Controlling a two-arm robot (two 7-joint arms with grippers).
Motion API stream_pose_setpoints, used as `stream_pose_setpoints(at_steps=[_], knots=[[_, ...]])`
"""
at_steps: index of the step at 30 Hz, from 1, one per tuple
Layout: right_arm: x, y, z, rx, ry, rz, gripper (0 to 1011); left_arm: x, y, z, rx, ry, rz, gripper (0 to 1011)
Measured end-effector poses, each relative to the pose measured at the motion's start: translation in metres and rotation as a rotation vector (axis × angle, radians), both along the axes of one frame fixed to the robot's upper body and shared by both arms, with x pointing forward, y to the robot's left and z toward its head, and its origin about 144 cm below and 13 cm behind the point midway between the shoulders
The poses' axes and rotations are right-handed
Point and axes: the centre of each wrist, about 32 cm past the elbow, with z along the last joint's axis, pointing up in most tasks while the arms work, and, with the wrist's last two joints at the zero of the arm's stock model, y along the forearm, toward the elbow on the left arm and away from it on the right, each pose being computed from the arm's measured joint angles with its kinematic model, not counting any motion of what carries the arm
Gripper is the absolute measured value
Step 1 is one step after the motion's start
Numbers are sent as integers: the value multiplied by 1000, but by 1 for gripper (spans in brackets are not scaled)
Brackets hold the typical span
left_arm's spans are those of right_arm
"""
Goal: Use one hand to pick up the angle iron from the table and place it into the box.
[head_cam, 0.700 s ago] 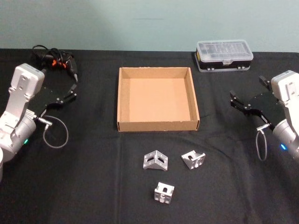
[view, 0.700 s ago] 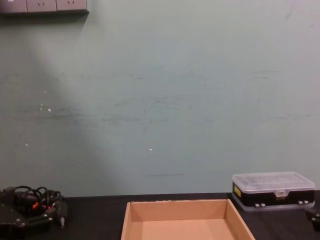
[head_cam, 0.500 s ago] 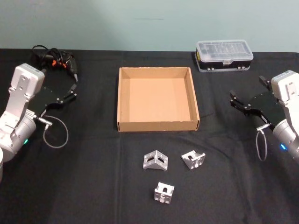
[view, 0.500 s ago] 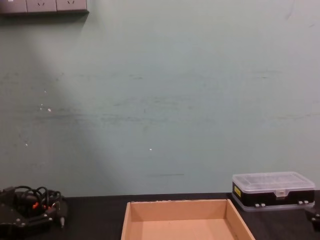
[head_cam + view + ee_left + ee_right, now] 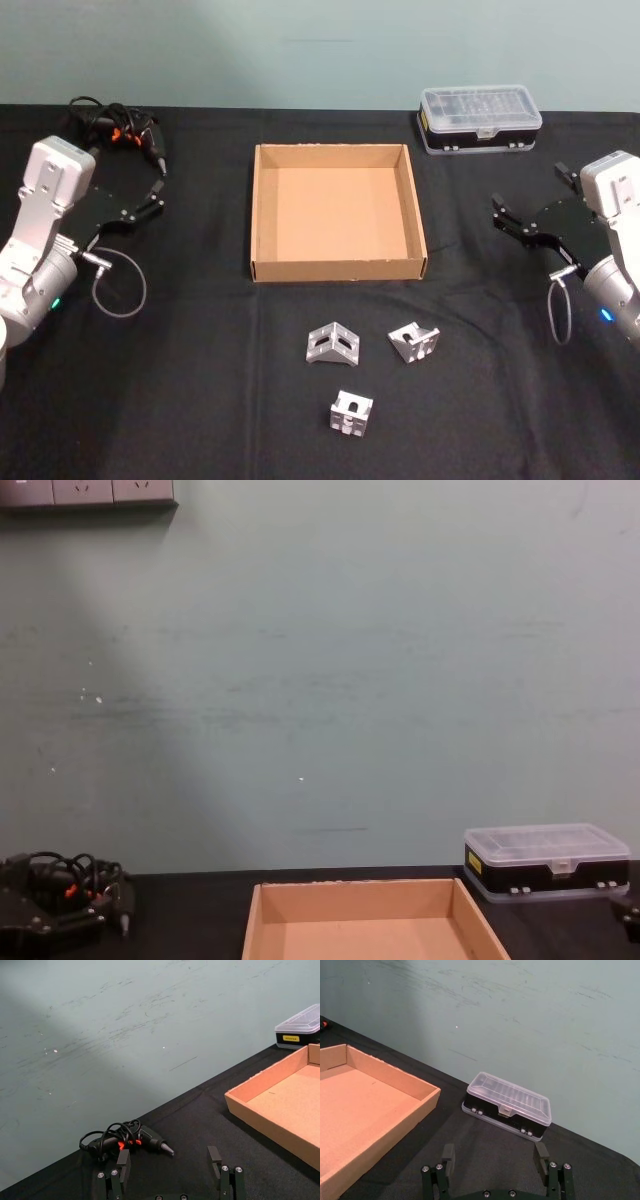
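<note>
Matte black cloth covers the tabletop (image 5: 200,400) from edge to edge, with a pale green wall (image 5: 300,50) behind it. From the head view, the box (image 5: 338,268), a shallow square tray of tan cardboard with thin low walls, sits in the middle with nothing inside. Three small silvery metal brackets with holes lie on the cloth in front of it: the left angle iron (image 5: 333,344), the right angle iron (image 5: 414,342) just beside it, and the nearest angle iron (image 5: 350,414) a little apart toward the robot. Nothing stands between them and the box. A black case (image 5: 481,118) with a clear ribbed plastic lid stands at the back right, and a dark power tool (image 5: 125,130) wrapped in looped black cable with red bits lies at the back left. The left gripper (image 5: 158,197) hangs at the left near that tool, and the right gripper (image 5: 528,192) hangs at the right, in front of the case; both are well apart from the angle irons. The left wrist view shows the left jaws spread wide with nothing between them, pointing toward the tool. The right wrist view shows the right jaws equally wide and bare, facing the case. The chest view adds white wall sockets (image 5: 85,490) at the upper left.
</note>
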Motion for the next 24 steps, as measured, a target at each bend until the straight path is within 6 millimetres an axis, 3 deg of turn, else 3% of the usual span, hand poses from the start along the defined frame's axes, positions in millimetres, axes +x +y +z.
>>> stream_pose_setpoints(at_steps=[24], knots=[[0, 0, 0, 0, 0, 0, 1003, 0, 0, 0, 0, 0, 0, 1000]])
